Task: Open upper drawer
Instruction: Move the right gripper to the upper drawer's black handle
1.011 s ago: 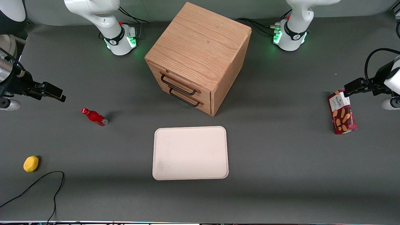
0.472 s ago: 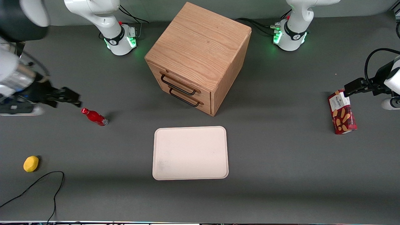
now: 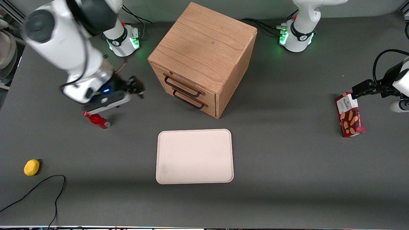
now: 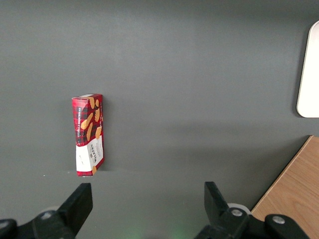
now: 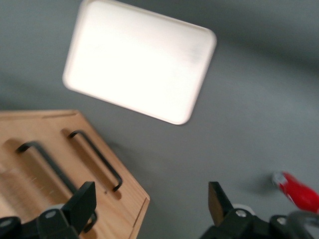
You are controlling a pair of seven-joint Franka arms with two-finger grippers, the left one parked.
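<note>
The cabinet [image 3: 204,57] stands near the middle of the table [image 3: 287,166], turned so its front faces toward the working arm's end and slightly toward the front camera. The upper drawer [image 3: 183,83] is shut flush with the cabinet front, so nothing can be seen inside it; its black bar handle [image 3: 182,87] lies across the panel. The lower drawer [image 3: 189,99] just beneath it is shut as well, its contents equally hidden.

The gripper [image 3: 138,88] hangs in front of the cabinet, near the drawers but apart from them, touching neither handle. In the right wrist view the gripper [image 5: 152,209] shows its two fingers spread wide with nothing between them, and the drawer fronts and both handles lie close by.

A tray [image 3: 194,156] lies flat on the table, nearer the front camera than the cabinet, and holds nothing. A red bottle [image 3: 96,119] stands upright just under the working arm's wrist, nearer the front camera than the gripper. A lemon [image 3: 31,167] sits well apart, toward the working arm's end of the table, beside a black cable [image 3: 38,188]. A red box of biscuits [image 3: 349,115] lies flat toward the parked arm's end.
</note>
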